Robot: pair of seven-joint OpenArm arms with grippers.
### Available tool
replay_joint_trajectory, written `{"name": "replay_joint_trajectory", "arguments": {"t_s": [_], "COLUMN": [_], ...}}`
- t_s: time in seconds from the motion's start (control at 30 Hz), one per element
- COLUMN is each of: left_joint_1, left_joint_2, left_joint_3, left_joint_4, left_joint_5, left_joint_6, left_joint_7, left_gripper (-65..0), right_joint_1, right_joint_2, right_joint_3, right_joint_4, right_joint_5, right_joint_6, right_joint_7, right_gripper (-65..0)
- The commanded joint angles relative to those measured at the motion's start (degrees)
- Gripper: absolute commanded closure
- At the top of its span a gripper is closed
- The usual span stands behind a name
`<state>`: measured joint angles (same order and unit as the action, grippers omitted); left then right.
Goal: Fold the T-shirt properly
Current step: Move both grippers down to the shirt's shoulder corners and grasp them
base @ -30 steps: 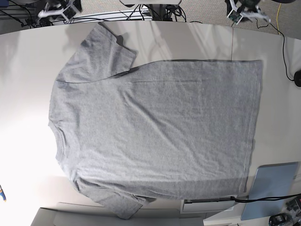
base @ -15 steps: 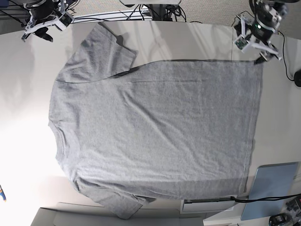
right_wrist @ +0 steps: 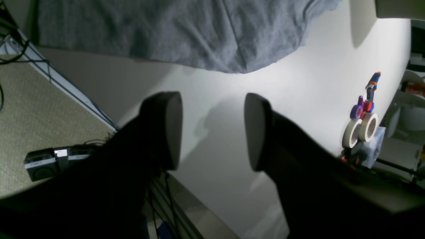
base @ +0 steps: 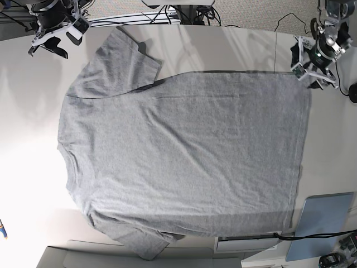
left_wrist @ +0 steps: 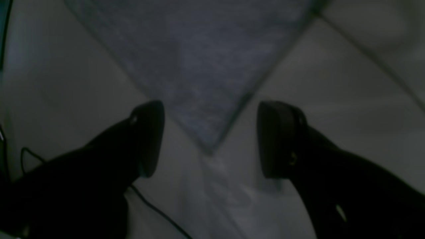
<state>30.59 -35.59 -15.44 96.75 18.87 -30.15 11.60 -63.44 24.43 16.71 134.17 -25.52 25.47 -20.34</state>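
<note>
Base view: grey T-shirt (base: 184,151) lies spread flat across the table (base: 28,111), one sleeve angled outward. Left hand (left_wrist: 211,139), fingers spread, is at a hem corner; right hand (right_wrist: 212,131), also spread, is near the sleeve side.

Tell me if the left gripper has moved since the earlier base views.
Yes: the left gripper has come down from the top edge to the corner of the T-shirt.

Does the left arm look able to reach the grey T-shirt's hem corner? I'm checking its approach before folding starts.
Probably yes: its open black jaws straddle the heather-grey cotton T-shirt's corner, with nothing visible between.
</note>
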Motion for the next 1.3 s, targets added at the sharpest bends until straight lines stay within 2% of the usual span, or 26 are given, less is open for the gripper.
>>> {"name": "replay_joint_trajectory", "arguments": {"t_s": [0.0, 0.13, 0.23, 0.37, 0.5, 0.67, 0.77, 0.93, 1.03, 1.13, 1.27], "left_joint_1": [-0.5, -1.8, -2.2, -3.3, -5.7, -7.0, -6.8, -6.8, -6.8, -6.8, -6.8], "left_joint_2": [-1.2, -1.7, -1.7, -1.7, -1.7, -1.7, -1.7, -1.7, -1.7, -1.7, -0.7], "left_joint_3": [-0.4, -0.4, 0.3, 3.3, 6.6, 7.2, 7.2, 7.2, 7.2, 7.2, 7.2], "left_joint_4": [-0.3, -2.0, -2.1, -2.6, -5.7, -8.7, -8.8, -8.8, -8.8, -8.8, -8.7], "left_joint_5": [0.5, 0.5, 0.9, 2.6, 5.2, 5.7, 7.0, 8.2, 8.2, 8.2, 8.2], "left_joint_6": [0.2, 0.0, 0.1, 0.9, 6.2, 5.4, 2.3, -2.2, -3.0, -3.0, -2.6], "left_joint_7": [-0.3, -3.2, -3.3, -3.1, -2.9, -2.5, -2.7, -2.7, -2.6, -2.6, -2.6], "left_gripper": [-43.8, -43.7, -42.3, -40.3, -40.3, -39.6, -29.4, -0.4, 0.0, 0.0, 0.0], "right_joint_1": [-0.3, 0.7, 1.7, 2.5, 2.5, 2.5, 2.5, 2.5, 2.7, 4.5, 8.0], "right_joint_2": [0.3, 0.3, 0.3, 0.3, 0.3, 0.3, 0.3, 0.7, 2.4, 3.4, 3.6], "right_joint_3": [0.4, 0.4, 0.4, 0.4, 0.4, 0.4, 0.4, 0.4, 0.4, 0.4, 0.4], "right_joint_4": [0.8, 0.8, 0.8, 0.8, 0.8, 0.8, 0.8, 0.8, 0.8, 0.8, 0.8], "right_joint_5": [-0.1, -0.1, -0.1, 0.0, -0.1, -0.1, -1.0, -6.9, -9.5, -11.3, -10.7], "right_joint_6": [-0.4, 2.1, 3.2, 3.3, 3.3, 3.3, 3.4, 6.9, 9.5, 11.6, 14.5], "right_joint_7": [0.7, 0.9, 1.1, 1.3, 1.2, 0.7, 0.9, 4.4, 7.2, 7.3, 8.7], "right_gripper": [-30.1, -30.1, -30.1, -30.0, -30.1, -30.0, -30.0, -30.0, -30.0, -30.0, -30.0]}}
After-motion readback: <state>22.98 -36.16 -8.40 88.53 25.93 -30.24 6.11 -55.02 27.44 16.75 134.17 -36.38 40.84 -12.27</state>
